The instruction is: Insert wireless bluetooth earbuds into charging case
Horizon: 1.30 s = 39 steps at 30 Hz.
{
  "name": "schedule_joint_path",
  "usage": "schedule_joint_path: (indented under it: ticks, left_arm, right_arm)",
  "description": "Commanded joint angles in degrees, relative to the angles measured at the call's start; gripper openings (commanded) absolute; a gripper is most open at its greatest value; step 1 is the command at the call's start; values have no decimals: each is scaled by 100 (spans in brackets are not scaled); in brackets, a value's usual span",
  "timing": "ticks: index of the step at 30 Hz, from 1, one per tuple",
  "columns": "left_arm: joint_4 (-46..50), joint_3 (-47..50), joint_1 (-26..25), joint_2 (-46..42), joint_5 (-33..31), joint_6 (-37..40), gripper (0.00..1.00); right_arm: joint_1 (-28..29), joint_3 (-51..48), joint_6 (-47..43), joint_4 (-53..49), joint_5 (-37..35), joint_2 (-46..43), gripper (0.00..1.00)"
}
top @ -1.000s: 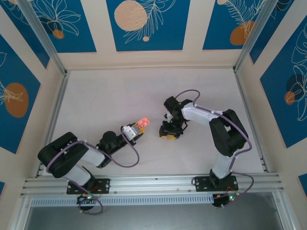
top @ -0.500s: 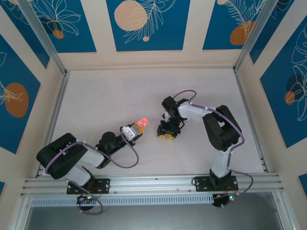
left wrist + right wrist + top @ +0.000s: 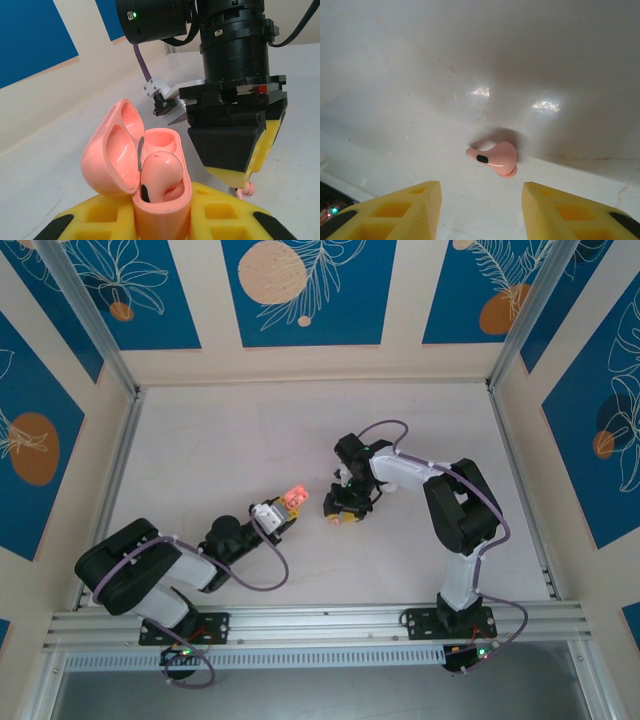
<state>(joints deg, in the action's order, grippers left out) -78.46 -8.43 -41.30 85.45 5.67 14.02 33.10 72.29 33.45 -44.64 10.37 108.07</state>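
My left gripper (image 3: pixel 283 508) is shut on the salmon-pink charging case (image 3: pixel 293 497), holding it upright between the yellow fingers (image 3: pixel 95 220). The case (image 3: pixel 160 205) has its lid (image 3: pixel 112 155) swung open to the left. One earbud (image 3: pixel 161 172) sits in the near socket; the far socket (image 3: pixel 161 137) is empty. A second earbud (image 3: pixel 495 158) lies loose on the white table. My right gripper (image 3: pixel 481 187) hovers open just above it, one finger on each side, touching nothing. That gripper (image 3: pixel 240 172) hangs close to the right of the case, with the loose earbud (image 3: pixel 248 188) below it.
The white tabletop (image 3: pixel 220 440) stretches wide behind and to the left of both grippers. Aluminium rails (image 3: pixel 115 470) and patterned walls fence the table. The right arm's purple cable (image 3: pixel 385 430) loops above its wrist.
My right gripper has shifted left toward the case and sits over the loose earbud. The left gripper and the case have barely moved.
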Motion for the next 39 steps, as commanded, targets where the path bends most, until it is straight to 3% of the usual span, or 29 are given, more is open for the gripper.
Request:
schedule_joint_path:
  ticks: [1,10,22,32,39]
  left_arm:
    - [-214,113,-63,-177,-97,49,22]
    - [-214,191,-63,-261,-136,67,22]
    - [-164,245,-62,-384,-250,127,22]
    - [52,228,-63,-556,-296,184,22]
    - [170,204,-63,-611,-367,197,22]
  right_arm:
    - [183,-154,366,-157,205,-170,47]
    - [338,-475,637,280,94,-89,46]
    - [-28,-227,400,906,21,0,45]
    - [-77,107,164,1037,254,147,45]
    - [-58,94,445,478,-218,-158,46]
